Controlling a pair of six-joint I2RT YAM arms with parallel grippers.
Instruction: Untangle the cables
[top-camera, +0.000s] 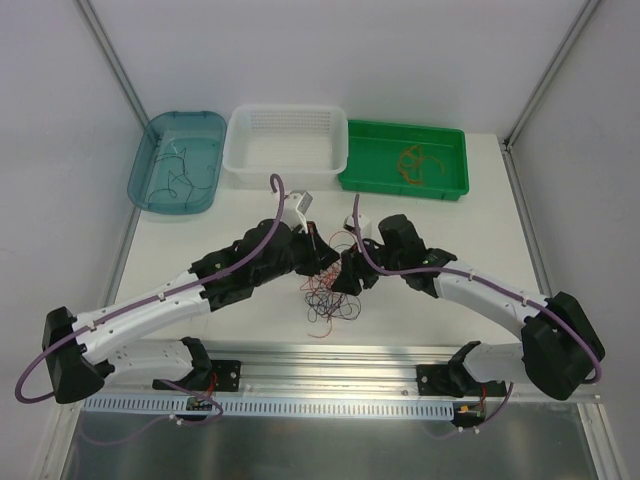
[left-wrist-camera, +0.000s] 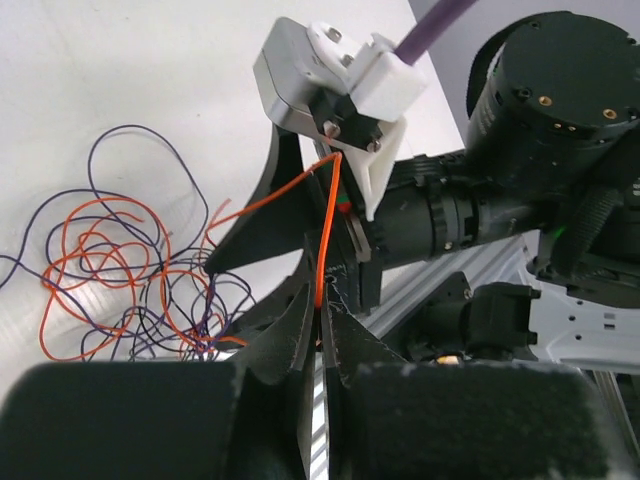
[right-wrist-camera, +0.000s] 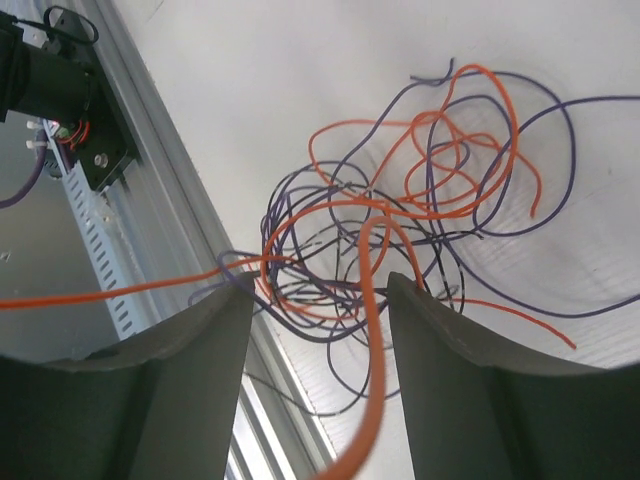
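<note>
The cables (top-camera: 330, 295) lie as a loose tangle of thin orange, purple and black wires on the white table between both arms. In the left wrist view the tangle (left-wrist-camera: 130, 280) sits to the left. My left gripper (left-wrist-camera: 320, 305) is shut on one orange cable (left-wrist-camera: 330, 230), which runs taut up from the jaws and then bends back towards the tangle. My right gripper (right-wrist-camera: 320, 290) hangs open just above the tangle (right-wrist-camera: 400, 230). An orange strand (right-wrist-camera: 372, 330) passes loosely between its fingers. Seen from above, the two grippers (top-camera: 318, 258) (top-camera: 346, 276) nearly touch.
Three containers stand along the back: a teal tray (top-camera: 150, 150) with dark wires, a white basket (top-camera: 240, 150), and a green tray (top-camera: 450, 165) holding orange wires (top-camera: 418, 163). An aluminium rail (top-camera: 330, 355) runs along the near edge. The right arm's wrist camera (left-wrist-camera: 330, 70) is close in front of my left gripper.
</note>
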